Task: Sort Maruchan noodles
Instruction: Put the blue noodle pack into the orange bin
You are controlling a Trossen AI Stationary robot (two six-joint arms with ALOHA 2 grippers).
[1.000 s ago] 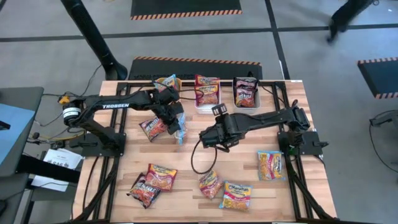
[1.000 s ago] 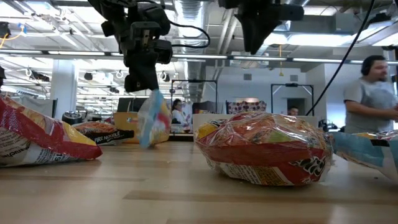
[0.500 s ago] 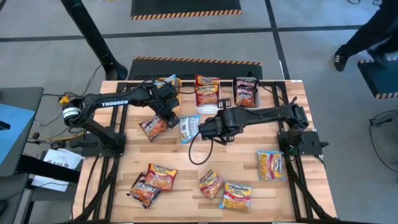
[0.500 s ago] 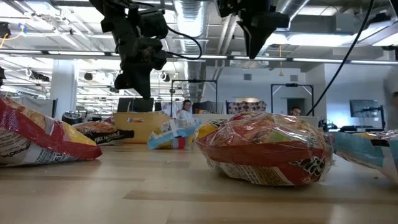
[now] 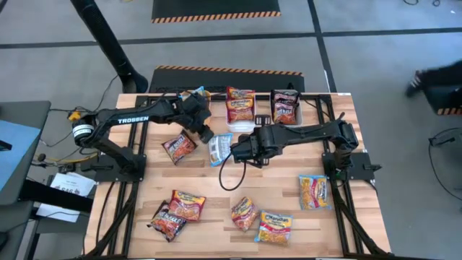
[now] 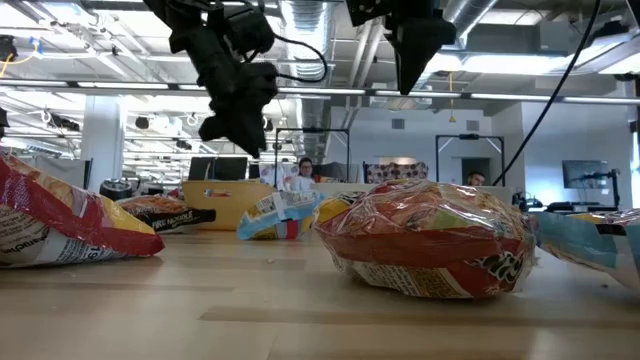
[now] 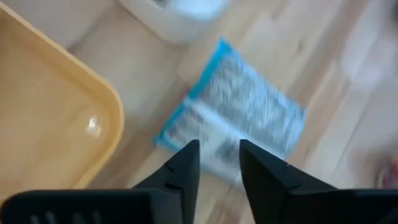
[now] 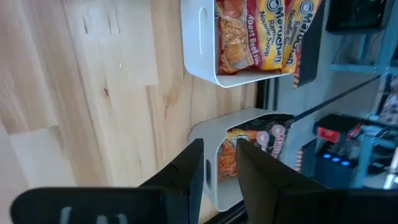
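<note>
A blue-and-white noodle packet (image 5: 218,149) (image 7: 239,118) lies flat on the table between my two grippers. My left gripper (image 5: 204,134) (image 7: 219,165) hangs open above its far left edge and holds nothing. My right gripper (image 5: 234,149) (image 8: 221,165) stands open just right of the packet, high above the table in the low view (image 6: 410,75). At the far edge stand an orange bin (image 5: 193,96) with a yellow-blue packet, a white bin (image 5: 240,108) with red-orange packets and a grey bin (image 5: 285,107) with dark packets.
A dark red packet (image 5: 179,146) lies left of the left gripper. Several more packets lie toward the near edge (image 5: 188,204) (image 5: 167,220) (image 5: 244,214) (image 5: 274,226) and at the right (image 5: 315,191). A black cable hangs in a loop from the right arm (image 5: 227,180).
My left gripper has let go of the blue-and-white packet, which hung upright below it a second ago. The packet has fallen and lies flat on the table. The left gripper has turned and drawn back a little toward the far left. My right gripper has rolled about its own axis.
</note>
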